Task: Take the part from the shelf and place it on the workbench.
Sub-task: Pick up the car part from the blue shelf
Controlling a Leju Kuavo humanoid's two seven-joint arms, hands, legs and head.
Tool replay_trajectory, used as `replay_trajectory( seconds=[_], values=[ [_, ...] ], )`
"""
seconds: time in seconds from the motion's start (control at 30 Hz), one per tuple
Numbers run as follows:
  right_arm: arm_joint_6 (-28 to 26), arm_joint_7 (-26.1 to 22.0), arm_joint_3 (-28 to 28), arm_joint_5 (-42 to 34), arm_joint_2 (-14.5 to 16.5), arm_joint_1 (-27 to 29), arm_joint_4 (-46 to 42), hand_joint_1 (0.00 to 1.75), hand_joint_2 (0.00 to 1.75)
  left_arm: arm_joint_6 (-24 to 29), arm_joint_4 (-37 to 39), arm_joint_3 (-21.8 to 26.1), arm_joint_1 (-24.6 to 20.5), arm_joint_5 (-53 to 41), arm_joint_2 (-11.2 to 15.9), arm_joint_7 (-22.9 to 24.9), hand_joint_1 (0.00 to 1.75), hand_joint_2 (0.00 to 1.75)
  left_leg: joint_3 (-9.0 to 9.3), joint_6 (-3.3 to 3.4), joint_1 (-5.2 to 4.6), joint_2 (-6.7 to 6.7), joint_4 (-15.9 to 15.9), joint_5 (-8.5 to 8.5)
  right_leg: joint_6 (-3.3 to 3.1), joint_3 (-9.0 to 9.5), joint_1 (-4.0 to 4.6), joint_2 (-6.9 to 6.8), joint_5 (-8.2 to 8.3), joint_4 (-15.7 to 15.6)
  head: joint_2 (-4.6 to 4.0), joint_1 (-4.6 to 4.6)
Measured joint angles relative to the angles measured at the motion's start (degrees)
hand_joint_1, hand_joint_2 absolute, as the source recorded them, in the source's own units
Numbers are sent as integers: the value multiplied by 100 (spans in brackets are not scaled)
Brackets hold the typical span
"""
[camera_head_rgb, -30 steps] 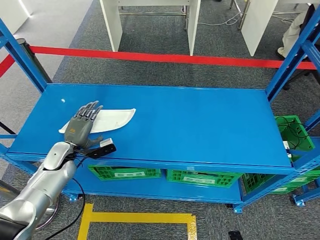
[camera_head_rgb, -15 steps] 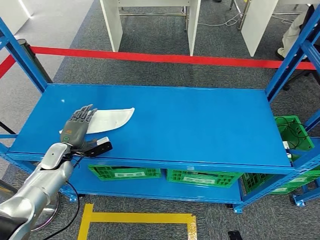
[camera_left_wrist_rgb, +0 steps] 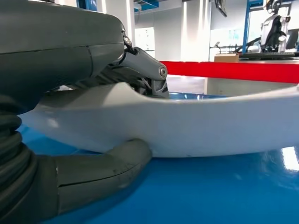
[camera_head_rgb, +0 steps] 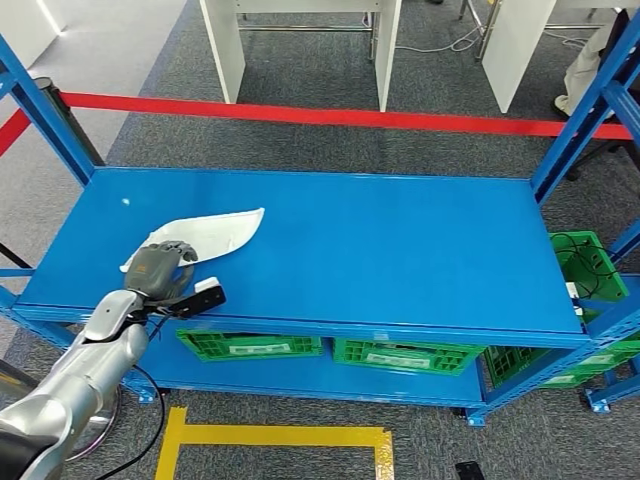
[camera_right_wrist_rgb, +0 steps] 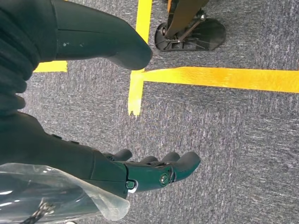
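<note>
the left hand (camera_head_rgb: 161,268) was clasped round the near end of the white part (camera_head_rgb: 215,232), thumb under and fingers over it in the left wrist view, while the part lay near the left front of the blue shelf (camera_head_rgb: 362,250) with its far tip seemingly just lifted. because the hold sat at one end of a long, thin, curved piece, my worry was that it could pivot or slip out on lifting, or its tip could drag on the shelf. the right hand (camera_right_wrist_rgb: 155,170) hung empty with fingers spread above the carpet, and no writing was readable anywhere.
</note>
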Motion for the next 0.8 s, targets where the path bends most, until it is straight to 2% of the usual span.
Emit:
replay_trajectory(
  seconds=[0.47,0.67,0.8],
  values=[
    [-3,1,-34,9,0,0,0,0,175,-44,-2,7,-15,99,-47,-194,175,175,2,0,0,0,0,1,-1,1,0,-1,2,0,0,-1],
    [-8,1,-119,38,0,0,1,0,175,-313,-213,2,72,639,-85,-655,175,175,1,0,0,-1,0,1,-1,2,0,-2,2,0,0,1],
    [-8,-3,-165,75,0,-1,4,0,175,-538,-645,31,299,1636,-140,-1379,175,175,1,0,-2,0,0,1,-1,2,-1,-1,2,0,0,0]
  ],
)
